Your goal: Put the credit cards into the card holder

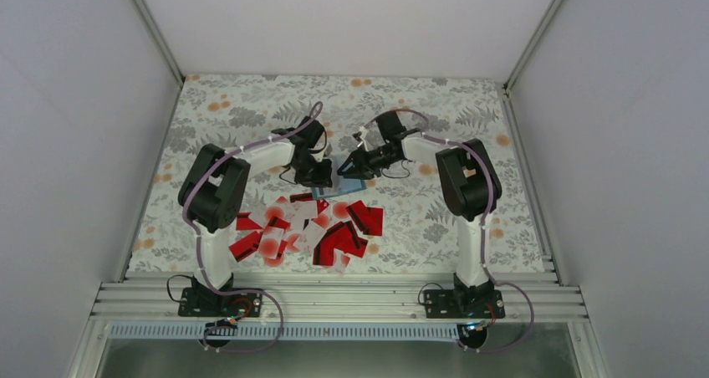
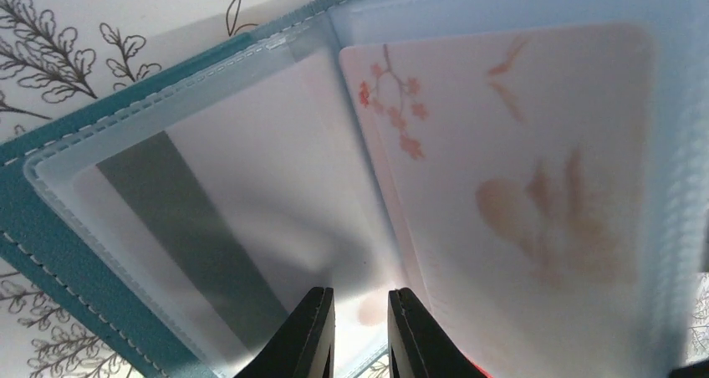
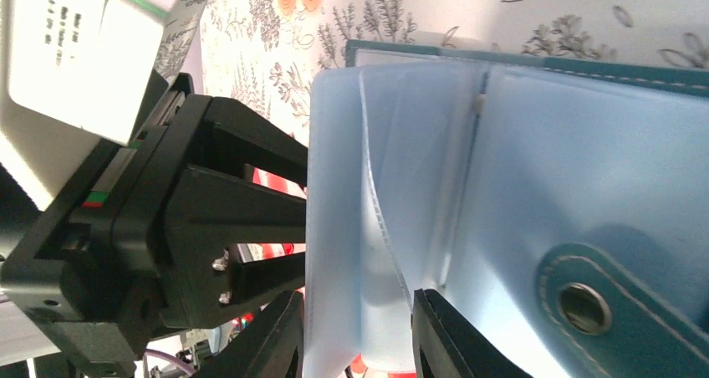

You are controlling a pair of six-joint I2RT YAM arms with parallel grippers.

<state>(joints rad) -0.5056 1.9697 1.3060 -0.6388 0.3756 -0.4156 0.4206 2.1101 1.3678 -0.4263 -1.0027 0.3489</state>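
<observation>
Floral worktop, white enclosure walls.

At the left gripper the jaws are drawn nearly together. Nothing appears to be pinched in the narrow gap. At the right gripper the jaws are set wider, with a bunch of pale blue sleeve leaves clamped between them. No loose card is held by either.

The card holder is held open at mid-worktop between the two grippers, just beyond the loose pile. Its clasp tab is seen on the right gripper's side. Two cards are seen already sleeved: one with a dark stripe, one with a red spot.

Step, as judged: leaves parted to expose a free pocket. Loading is early, as most cards are out on the worktop.

Next move, as judged: the holder is to be kept open by one arm and the other sent to the pile. A thin flat card must be lifted by an edge and fed squarely into the pocket mouth.

Count:
- One card holder.
- Two sleeved cards visible.
- Loose credit cards: roughly a dozen or more, red and white mixed. They overlap, so an exact count cannot be given.
</observation>
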